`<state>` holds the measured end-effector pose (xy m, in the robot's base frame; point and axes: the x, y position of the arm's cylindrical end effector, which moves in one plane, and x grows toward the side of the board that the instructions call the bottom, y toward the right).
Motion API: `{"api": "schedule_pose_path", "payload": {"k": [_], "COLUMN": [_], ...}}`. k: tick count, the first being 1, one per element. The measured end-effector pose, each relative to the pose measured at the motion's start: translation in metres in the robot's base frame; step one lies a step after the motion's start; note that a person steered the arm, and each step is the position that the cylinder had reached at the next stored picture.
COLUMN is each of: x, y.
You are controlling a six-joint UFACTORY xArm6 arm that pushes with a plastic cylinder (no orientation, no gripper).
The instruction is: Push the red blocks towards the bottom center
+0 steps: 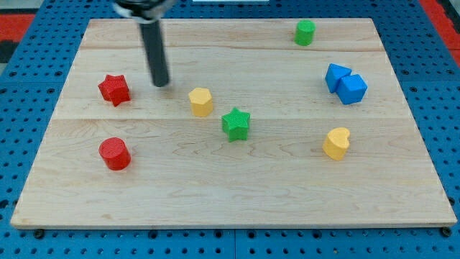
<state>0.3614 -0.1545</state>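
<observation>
Near the board's (402,194) left edge, my tip (160,83) stands right of the red star (114,89).

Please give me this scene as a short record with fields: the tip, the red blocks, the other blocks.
tip: my tip rests on the board, right of the red star, not touching
red blocks: red star and red cylinder, both at the view's left
yellow blocks: yellow hexagon; yellow heart
green blocks: green star; green cylinder
blue blocks: two blue blocks, touching

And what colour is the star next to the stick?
Red star block, left of my tip, camera view.
</observation>
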Motion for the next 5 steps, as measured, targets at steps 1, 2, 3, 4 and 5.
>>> {"api": "schedule_pose_path", "payload": {"k": [1, 2, 3, 4, 5], "x": [0.005, 0.026, 0.051, 0.078, 0.105], "y": [-0.064, -0.095, -0.109, -0.107, -0.079]}}
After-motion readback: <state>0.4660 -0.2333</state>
